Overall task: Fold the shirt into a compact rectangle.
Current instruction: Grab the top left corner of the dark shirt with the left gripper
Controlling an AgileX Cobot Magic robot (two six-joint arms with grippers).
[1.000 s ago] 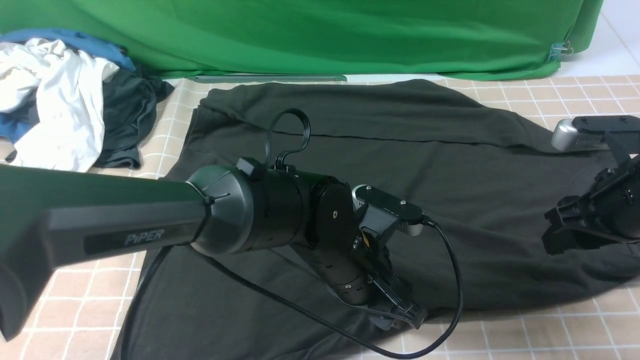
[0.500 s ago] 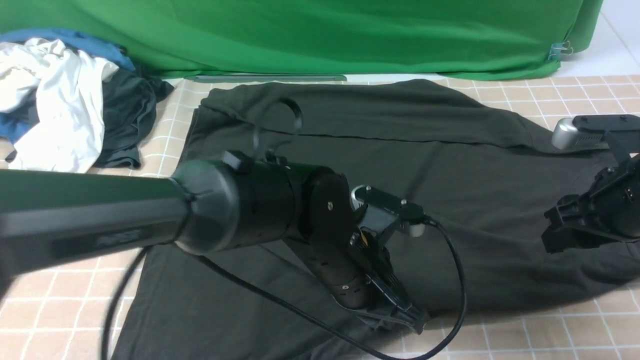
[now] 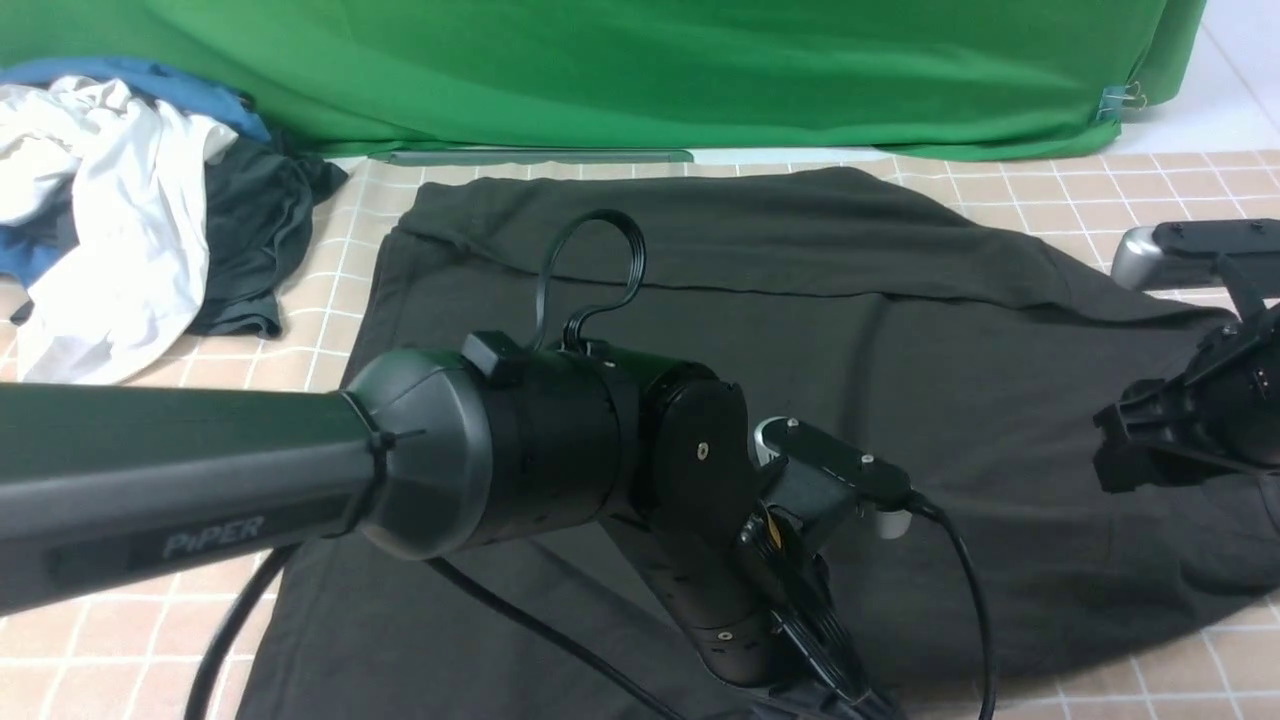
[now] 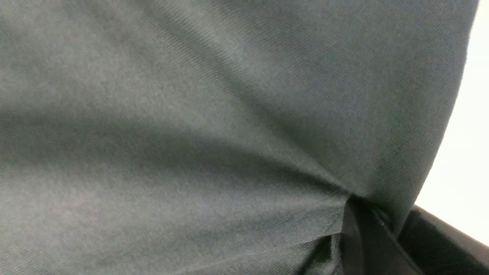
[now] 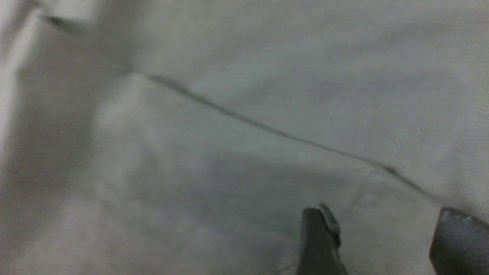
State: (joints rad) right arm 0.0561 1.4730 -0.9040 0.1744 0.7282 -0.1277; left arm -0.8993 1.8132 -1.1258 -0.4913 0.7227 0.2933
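Left arm has swung toward the robot since a second ago; left gripper (image 3: 840, 692) now sits at the very bottom edge of the front view, and the far hem of the shirt (image 3: 950, 330) has slid a little nearer with it. Jaws fully closed there, pinching a bunch of the black fabric: in the left wrist view the cloth draws into tight creases that run right into the grip. Shirt lies spread back-up across the tiled tabletop (image 3: 1100, 190), a fold line running across its far part, near edge hidden behind the arm. Right gripper (image 3: 1125, 455) hangs over the shirt's right side, jaws well apart, both fingers (image 5: 319, 236) above the cloth with nothing between them. Heap of white, blue and dark clothes (image 3: 110, 200) at far left, green backdrop (image 3: 650, 70) behind.
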